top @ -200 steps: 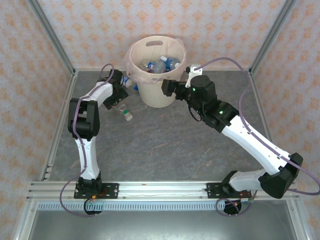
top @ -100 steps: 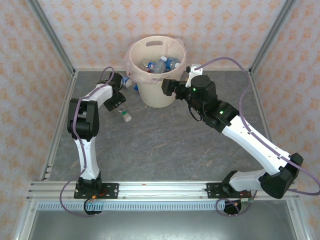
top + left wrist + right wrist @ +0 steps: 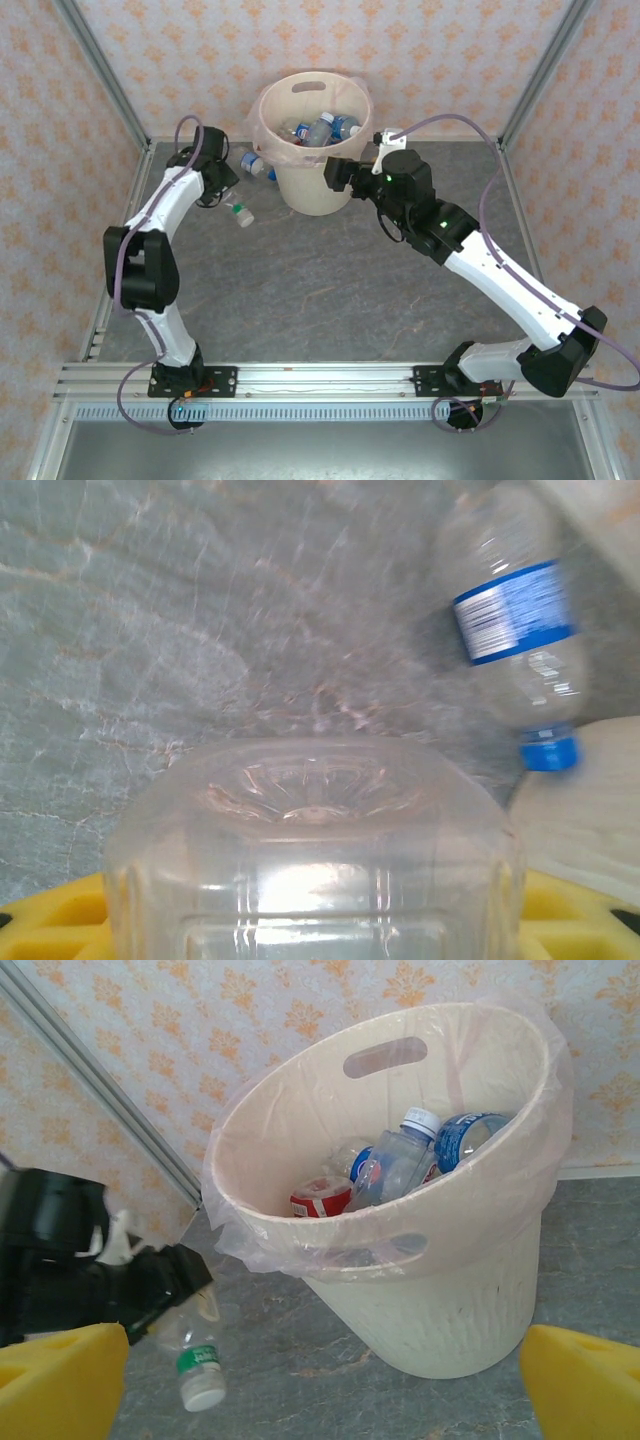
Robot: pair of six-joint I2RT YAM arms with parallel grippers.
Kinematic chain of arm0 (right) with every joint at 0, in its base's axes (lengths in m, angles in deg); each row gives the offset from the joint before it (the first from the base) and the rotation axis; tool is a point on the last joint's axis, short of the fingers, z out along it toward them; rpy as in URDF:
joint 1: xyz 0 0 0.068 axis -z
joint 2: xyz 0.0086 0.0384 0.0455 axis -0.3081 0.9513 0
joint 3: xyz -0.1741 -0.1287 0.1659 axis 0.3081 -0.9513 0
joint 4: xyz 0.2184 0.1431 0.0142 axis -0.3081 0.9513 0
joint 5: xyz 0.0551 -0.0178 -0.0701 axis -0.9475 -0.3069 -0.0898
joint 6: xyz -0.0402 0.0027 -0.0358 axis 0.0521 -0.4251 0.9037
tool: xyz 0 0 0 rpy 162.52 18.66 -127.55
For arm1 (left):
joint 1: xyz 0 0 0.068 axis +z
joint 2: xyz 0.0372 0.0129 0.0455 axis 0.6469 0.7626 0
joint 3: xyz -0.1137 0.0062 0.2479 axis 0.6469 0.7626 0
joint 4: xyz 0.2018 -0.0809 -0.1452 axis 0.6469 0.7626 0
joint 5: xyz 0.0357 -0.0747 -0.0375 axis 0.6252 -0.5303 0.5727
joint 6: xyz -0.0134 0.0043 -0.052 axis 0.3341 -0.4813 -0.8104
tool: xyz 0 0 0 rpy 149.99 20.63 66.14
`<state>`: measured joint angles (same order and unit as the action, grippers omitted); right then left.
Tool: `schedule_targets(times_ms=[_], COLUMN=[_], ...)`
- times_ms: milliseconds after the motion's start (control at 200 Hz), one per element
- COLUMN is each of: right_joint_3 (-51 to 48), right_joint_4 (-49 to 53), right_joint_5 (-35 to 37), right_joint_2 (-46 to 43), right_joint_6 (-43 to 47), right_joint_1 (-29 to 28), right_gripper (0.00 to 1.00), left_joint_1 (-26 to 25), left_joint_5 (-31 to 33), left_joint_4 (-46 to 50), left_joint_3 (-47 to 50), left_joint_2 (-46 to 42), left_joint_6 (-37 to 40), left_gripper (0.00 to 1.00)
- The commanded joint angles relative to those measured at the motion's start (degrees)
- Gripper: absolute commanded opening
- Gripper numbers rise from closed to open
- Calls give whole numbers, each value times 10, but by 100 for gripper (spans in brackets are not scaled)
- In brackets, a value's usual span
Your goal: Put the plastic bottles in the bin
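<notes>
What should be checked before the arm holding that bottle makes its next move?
1. Left jaws gripping the clear bottle: ok, its base sits between them.
2. That bottle over the opening of the bin: not ok, it hangs beside the bin.
3. Room in the bin: ok, the bottles inside lie below the rim.
4. Right jaws free: ok, wide open with nothing between them, facing the bin.
5. Table cleared of bottles: not ok, a blue-capped bottle lies by the bin.

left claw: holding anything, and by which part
The left claw grips a clear bottle at its base end; the white-capped neck hangs free.
</notes>
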<state>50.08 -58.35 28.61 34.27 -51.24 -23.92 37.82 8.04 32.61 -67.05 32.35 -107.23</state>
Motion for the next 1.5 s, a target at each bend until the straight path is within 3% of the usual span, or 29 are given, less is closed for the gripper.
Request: schedule_targets(times_ms=[0, 415, 751, 1001, 1492], right_joint_3=[31, 65, 70, 66, 52], right_joint_4=[13, 34, 41, 49, 55], right_joint_5=[25, 51, 54, 58, 58], right_joint_2=[-17, -22, -32, -45, -52], right_joint_6=[2, 20, 16, 14, 2], right_joint_1=[-3, -3, -4, -3, -3], right_gripper=[100, 100, 100, 100, 100], left_joint_1=[3, -21, -92, -132, -160], left_joint_5=[1, -31, -31, -29, -21], left_joint_4=[-1, -51, -57, -92, -126], left_joint_3=[-18, -112, -291, -371, -412], left_joint_2=[-48, -129, -36, 37, 120], left_joint_6=[7, -5, -3, -4, -4], left_gripper=[57, 57, 57, 57, 56])
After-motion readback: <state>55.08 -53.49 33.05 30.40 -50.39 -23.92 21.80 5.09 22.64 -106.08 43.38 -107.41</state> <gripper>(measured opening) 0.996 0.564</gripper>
